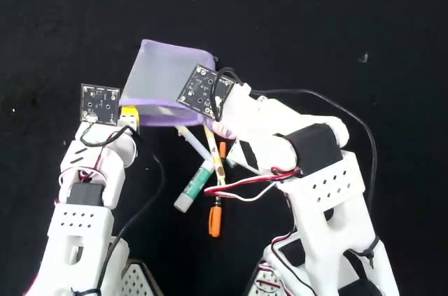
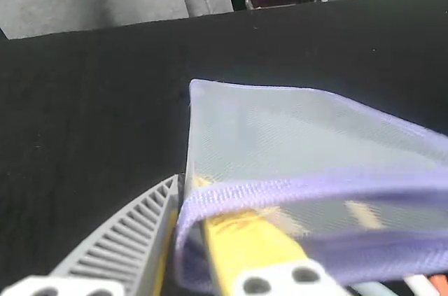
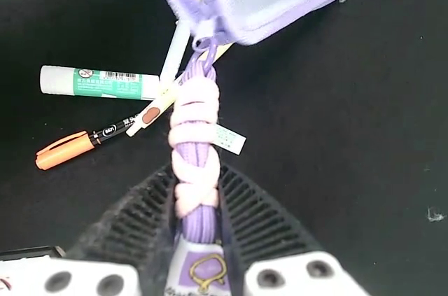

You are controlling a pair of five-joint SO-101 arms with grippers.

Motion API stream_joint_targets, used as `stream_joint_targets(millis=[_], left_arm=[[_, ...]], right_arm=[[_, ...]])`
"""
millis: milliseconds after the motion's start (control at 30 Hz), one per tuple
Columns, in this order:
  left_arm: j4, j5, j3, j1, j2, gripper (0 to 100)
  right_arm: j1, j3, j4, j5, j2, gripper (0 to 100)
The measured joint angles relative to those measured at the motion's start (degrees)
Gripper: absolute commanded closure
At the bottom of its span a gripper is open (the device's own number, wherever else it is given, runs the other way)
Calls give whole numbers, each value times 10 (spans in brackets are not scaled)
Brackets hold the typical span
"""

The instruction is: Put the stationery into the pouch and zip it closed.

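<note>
The purple mesh pouch (image 1: 164, 82) is held up over the black table (image 1: 350, 44), a bit toward 11 o'clock from the middle. Its open mouth faces 6 o'clock.

The left gripper (image 2: 187, 191) holds the pouch at its 8 o'clock corner. The jaws are pinched on the purple edge, with the yellow finger (image 2: 245, 240) inside the mouth and the grey finger (image 2: 133, 229) outside.

The right gripper (image 3: 196, 170) is at the pouch's 4 o'clock corner. Its jaws are squeezed tight on a pink and purple braided strap (image 3: 194, 110) that hangs from the pouch.

The pens lie in a small pile at 6 o'clock of the pouch. A pale blue pen (image 1: 194, 142) and a cream pen (image 1: 215, 157) reach up to the mouth. I cannot tell if their tips are inside. The glue stick (image 1: 194, 185) lies toward 7 o'clock and the orange marker (image 1: 215, 217) lies lowest, both fully outside.

The glue stick has a green label with black bars and tiny writing. The marker has a dark band with small letters. A little white item (image 3: 229, 138) on the table behind the strap has tiny print.
</note>
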Motion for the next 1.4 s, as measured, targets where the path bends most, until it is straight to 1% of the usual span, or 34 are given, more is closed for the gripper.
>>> stream_joint_targets(millis=[100, 200, 267, 367, 533, 667, 800, 967, 1067, 1167, 1300, 1400], left_arm=[[3, 0, -20, 1, 0, 973], [43, 0, -57, 1, 4, 973], [76, 0, -85, 1, 5, 973], [118, 0, -125, 1, 5, 973], [189, 0, -198, 0, 5, 973], [249, 0, -267, -3, 5, 973], [308, 15, -354, -49, 7, 973], [392, 37, -465, -127, 7, 973], [434, 39, -511, -159, 11, 973], [461, 40, -539, -172, 39, 973], [480, 45, -571, -195, 120, 973], [511, 57, -610, -217, 190, 973]], right_arm=[[0, 0, 0, 0, 0, 762], [-13, 0, 0, 0, 0, 652], [-31, 0, 0, 0, 0, 597], [-64, 0, 0, 0, 0, 553], [-85, -18, 0, -4, -15, 549], [-86, -51, 0, -38, -77, 549], [-86, -69, 0, -69, -126, 550], [-86, -73, 0, -90, -132, 550], [-86, -73, 0, -107, -122, 550], [-86, -73, -1, -133, -72, 550], [-88, -73, -11, -149, -15, 550], [-89, -73, -27, -155, 22, 550]])
